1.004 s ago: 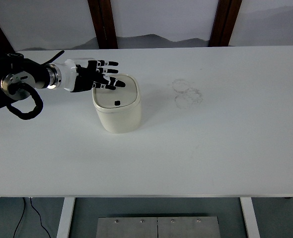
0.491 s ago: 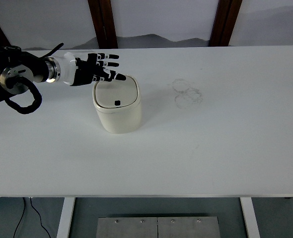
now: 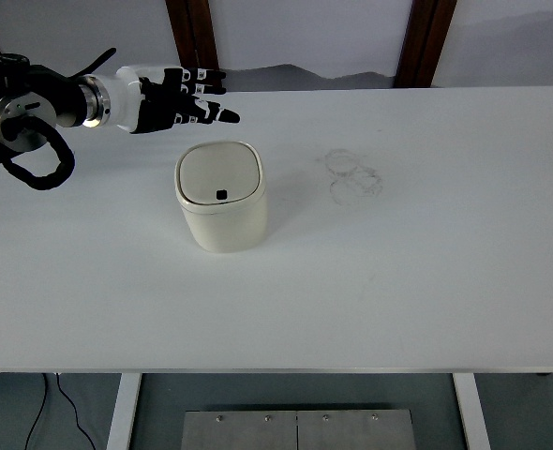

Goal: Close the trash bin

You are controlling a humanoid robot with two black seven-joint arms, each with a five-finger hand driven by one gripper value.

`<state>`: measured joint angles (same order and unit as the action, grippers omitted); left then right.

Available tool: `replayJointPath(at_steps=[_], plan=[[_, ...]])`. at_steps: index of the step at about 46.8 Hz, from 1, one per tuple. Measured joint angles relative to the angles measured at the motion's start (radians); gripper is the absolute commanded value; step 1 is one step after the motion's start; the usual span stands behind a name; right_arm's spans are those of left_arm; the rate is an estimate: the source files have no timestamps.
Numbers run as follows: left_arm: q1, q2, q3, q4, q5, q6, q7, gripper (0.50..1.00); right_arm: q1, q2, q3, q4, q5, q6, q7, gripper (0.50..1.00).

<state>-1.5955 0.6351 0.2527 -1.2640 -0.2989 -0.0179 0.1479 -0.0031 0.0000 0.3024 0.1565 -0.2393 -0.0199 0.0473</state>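
Observation:
A cream trash bin (image 3: 221, 199) stands on the white table (image 3: 398, 272), left of centre. Its lid lies flat and shut, with a small black button near its front edge. My left hand (image 3: 187, 98) is above and behind the bin, apart from it, with the fingers spread and holding nothing. The left arm comes in from the left edge. The right arm is out of view.
Faint ring marks (image 3: 351, 175) show on the table to the right of the bin. Dark wooden posts (image 3: 192, 42) stand behind the table's far edge. A cable hangs below the table at the lower left.
My left hand has lifted off the bin lid and moved up and back, away from the bin. The bin has not moved.

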Motion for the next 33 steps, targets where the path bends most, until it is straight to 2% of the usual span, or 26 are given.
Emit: replayJointPath(at_steps=[11, 16, 26, 33], plan=[[-0.007, 0.002, -0.044, 0.082, 0.004, -0.011, -0.013, 1.000, 0.000, 0.000, 0.001, 0.000, 0.002, 0.000, 0.001, 0.995], [0.003, -0.001, -0.090, 0.146, 0.008, -0.051, -0.017, 1.000, 0.000, 0.000, 0.001, 0.000, 0.002, 0.000, 0.002, 0.995], [0.058, 0.001, -0.209, 0.237, 0.008, -0.105, -0.096, 1.000, 0.000, 0.000, 0.001, 0.000, 0.002, 0.000, 0.002, 0.995], [0.112, 0.002, -0.291, 0.269, 0.009, -0.113, -0.111, 1.000, 0.000, 0.000, 0.001, 0.000, 0.002, 0.000, 0.002, 0.995]])
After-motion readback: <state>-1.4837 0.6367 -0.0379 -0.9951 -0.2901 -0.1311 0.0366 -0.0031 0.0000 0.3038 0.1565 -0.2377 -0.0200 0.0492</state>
